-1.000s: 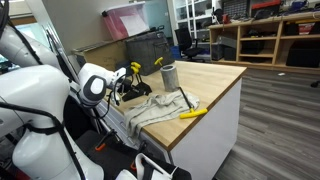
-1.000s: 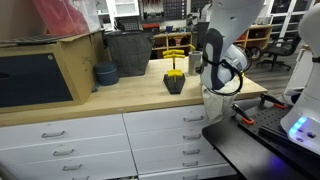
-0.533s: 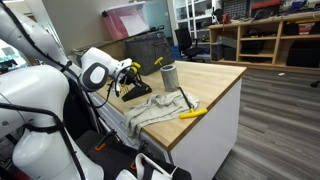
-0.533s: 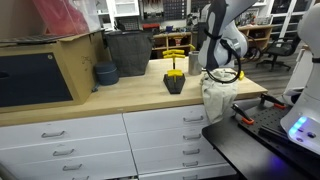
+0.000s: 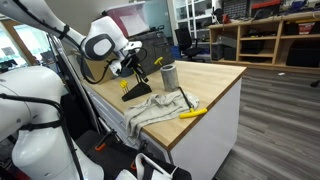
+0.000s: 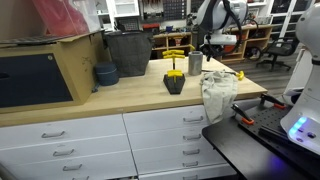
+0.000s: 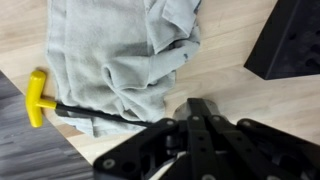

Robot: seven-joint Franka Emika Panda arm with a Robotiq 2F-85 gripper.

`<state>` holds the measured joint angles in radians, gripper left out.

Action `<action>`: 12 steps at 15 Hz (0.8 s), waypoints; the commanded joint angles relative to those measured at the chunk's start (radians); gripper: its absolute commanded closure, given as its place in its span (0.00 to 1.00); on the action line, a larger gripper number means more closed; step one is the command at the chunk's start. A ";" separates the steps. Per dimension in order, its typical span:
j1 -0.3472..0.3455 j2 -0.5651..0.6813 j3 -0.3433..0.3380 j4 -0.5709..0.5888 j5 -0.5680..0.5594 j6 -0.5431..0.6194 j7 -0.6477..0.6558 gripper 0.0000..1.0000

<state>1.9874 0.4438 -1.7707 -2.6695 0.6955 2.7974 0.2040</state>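
Your arm [image 5: 100, 40] is built of smooth, rounded white shells with a black ring at one joint, a dark cable looping beneath, and a matte black gripper [image 7: 200, 108].

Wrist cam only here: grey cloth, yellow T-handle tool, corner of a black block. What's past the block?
Observer: A metal cup stands on the table near the black block, apart from it.
Operator: Anything in the block?
Observer: Yes, several more yellow T-handle tools stand upright in it.
Operator: Is the cloth all on the table?
Observer: No, part of it hangs down over the table edge.
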 commanded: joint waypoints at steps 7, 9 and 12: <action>-0.092 0.099 -0.108 0.321 -0.209 -0.490 0.044 1.00; -0.141 0.097 -0.077 0.369 -0.267 -0.504 0.051 1.00; -0.218 0.089 -0.016 0.426 -0.354 -0.475 0.041 1.00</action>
<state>1.8439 0.5370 -1.8395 -2.3119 0.4145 2.3360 0.2409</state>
